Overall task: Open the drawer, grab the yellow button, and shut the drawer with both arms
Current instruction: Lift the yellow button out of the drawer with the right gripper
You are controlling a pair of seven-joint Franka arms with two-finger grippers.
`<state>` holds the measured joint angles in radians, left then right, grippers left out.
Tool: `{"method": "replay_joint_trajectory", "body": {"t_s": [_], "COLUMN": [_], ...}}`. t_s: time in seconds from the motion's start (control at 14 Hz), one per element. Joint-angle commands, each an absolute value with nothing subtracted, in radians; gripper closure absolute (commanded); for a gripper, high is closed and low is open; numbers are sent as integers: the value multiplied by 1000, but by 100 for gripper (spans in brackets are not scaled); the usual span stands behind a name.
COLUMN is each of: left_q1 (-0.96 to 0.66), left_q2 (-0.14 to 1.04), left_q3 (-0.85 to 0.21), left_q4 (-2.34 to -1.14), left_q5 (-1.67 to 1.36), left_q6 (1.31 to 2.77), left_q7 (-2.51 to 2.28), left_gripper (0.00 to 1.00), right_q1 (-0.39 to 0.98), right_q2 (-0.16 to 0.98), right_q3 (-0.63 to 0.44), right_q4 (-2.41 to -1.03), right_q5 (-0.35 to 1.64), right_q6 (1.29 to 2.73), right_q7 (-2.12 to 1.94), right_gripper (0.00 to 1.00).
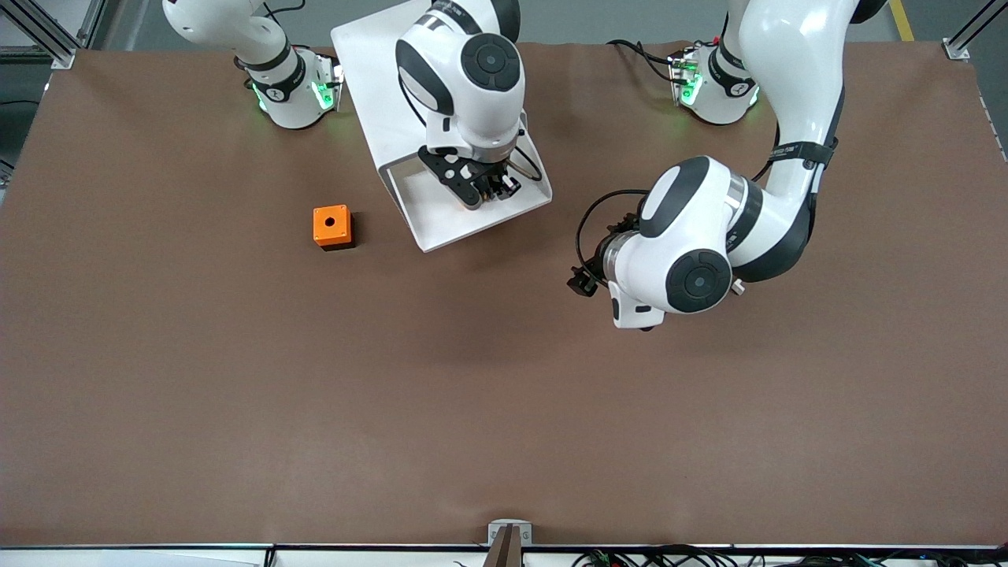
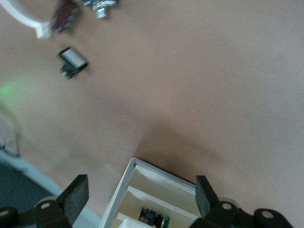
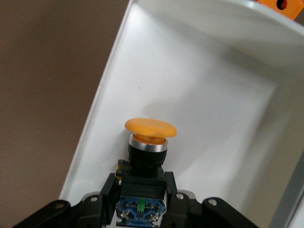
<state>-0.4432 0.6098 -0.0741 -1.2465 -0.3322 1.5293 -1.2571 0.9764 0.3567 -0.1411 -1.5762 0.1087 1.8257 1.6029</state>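
The white drawer [image 1: 441,220] stands open at the robots' edge of the table. My right gripper [image 1: 490,187] is inside it, shut on the button. In the right wrist view the button [image 3: 150,127] shows its orange cap, black body and blue-green rear end clamped in my right gripper [image 3: 140,190], just above the drawer floor [image 3: 204,80]. My left gripper [image 1: 584,281] is open and empty, high over the table beside the drawer toward the left arm's end. In the left wrist view my left gripper [image 2: 141,190] frames a corner of the drawer [image 2: 124,180].
An orange box with a black hole [image 1: 331,226] sits on the table beside the drawer, toward the right arm's end; it also shows in the right wrist view [image 3: 285,5]. A small black part with a white face [image 2: 72,61] lies on the brown table.
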Motion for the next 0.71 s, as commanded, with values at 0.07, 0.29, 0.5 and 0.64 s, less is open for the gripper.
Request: {"method": "replay_joint_trajectory", "body": {"t_s": [0.07, 0.29, 0.5, 0.64], "left_q1": [-477, -527, -615, -659], "left_q2": [595, 604, 600, 606], "left_q3": [-71, -78, -84, -91], "left_q4": [-1264, -1272, -1322, -1325], "left_q5": [-305, -302, -206, -192], "left_q6": [1624, 1762, 1861, 1874], "left_q7": [-1158, -1088, -1074, -1074], "left_gripper": [1, 1, 1, 1], "right_q1": [839, 703, 524, 427], "right_q2": [354, 351, 363, 411], "right_q3": [-137, -140, -140, -141], "right_q4": [-1471, -1468, -1470, -1471], "right_q5": [143, 141, 141, 124], "right_q6": [1769, 1770, 1778, 1786], "right_q7": [1407, 1138, 816, 637], "right_gripper": [100, 100, 100, 100]}}
